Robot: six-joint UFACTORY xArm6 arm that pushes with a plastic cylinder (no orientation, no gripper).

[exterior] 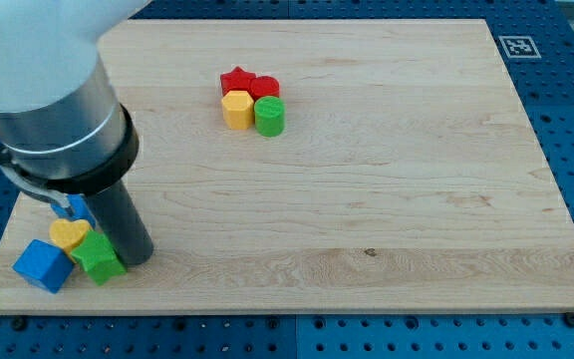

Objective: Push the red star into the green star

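Note:
The red star [235,79] lies near the view's top centre, touching a second red block [266,87], a yellow hexagon-like block [237,109] and a green cylinder [270,116]. The green star [98,258] lies at the view's bottom left. My tip [138,257] rests on the board right against the green star's right side, far from the red star.
A yellow heart [68,234], a blue cube [42,265] and another blue block [78,208], partly hidden by the arm, crowd the green star near the wooden board's [387,199] bottom-left corner. The arm's large grey body covers the view's top left.

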